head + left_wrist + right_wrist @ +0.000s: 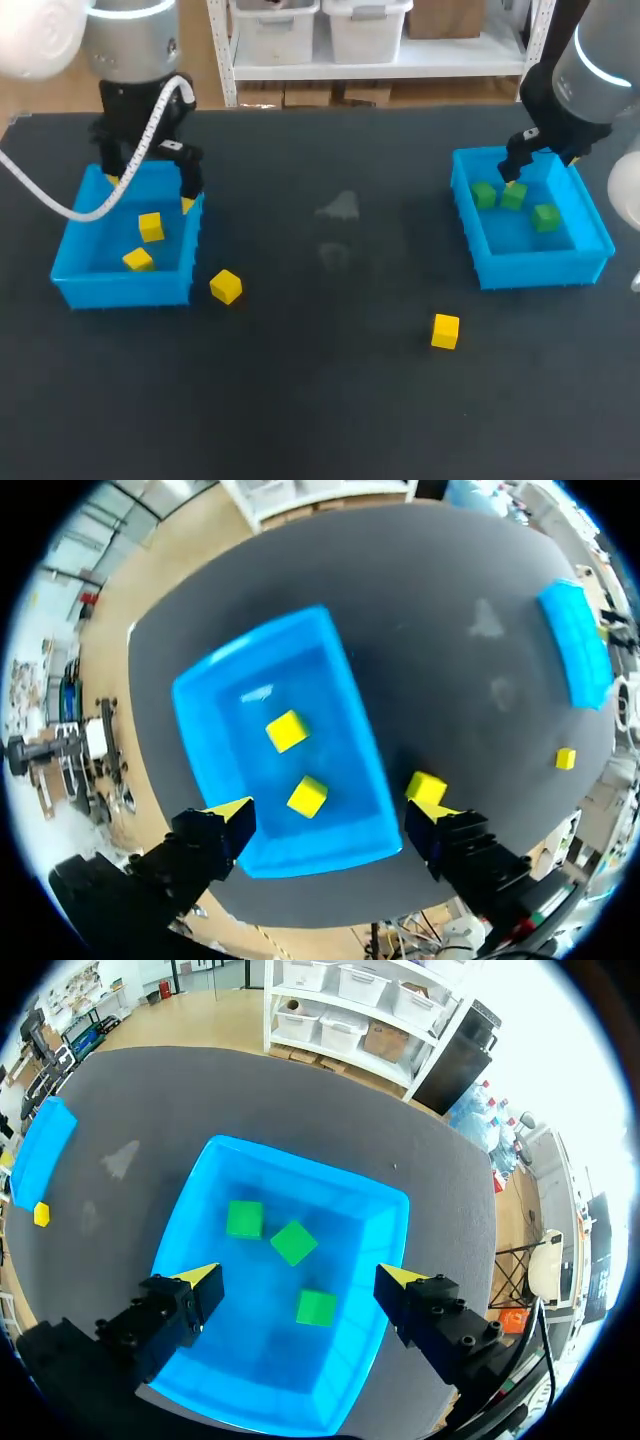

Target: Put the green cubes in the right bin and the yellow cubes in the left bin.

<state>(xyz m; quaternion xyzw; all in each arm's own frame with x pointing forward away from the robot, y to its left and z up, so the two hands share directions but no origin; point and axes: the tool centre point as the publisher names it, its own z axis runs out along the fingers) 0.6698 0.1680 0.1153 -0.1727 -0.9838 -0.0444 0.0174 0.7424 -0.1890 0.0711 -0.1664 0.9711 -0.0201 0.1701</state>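
Our left hand (pixel 330 812) and right hand (pixel 298 1276) hang released, apparently empty; two small yellow cubes (pixel 226 286) (pixel 445 330) lie lower centre on the dark surface (pixel 330 410).

Open dark table (pixel 330 400) lies between the two blue bins, broken only by a lone yellow cube (pixel 445 331) right of centre. A second yellow cube (pixel 226 286) crowds the front corner of the left bin (pixel 120 292), apparently just clear of its wall. The left gripper (pixel 330 810), fingers spread, hangs over that bin; the right gripper (pixel 298 1275), likewise spread, over the right bin (pixel 395 1230), whose back holds three green cubes (pixel 293 1242).
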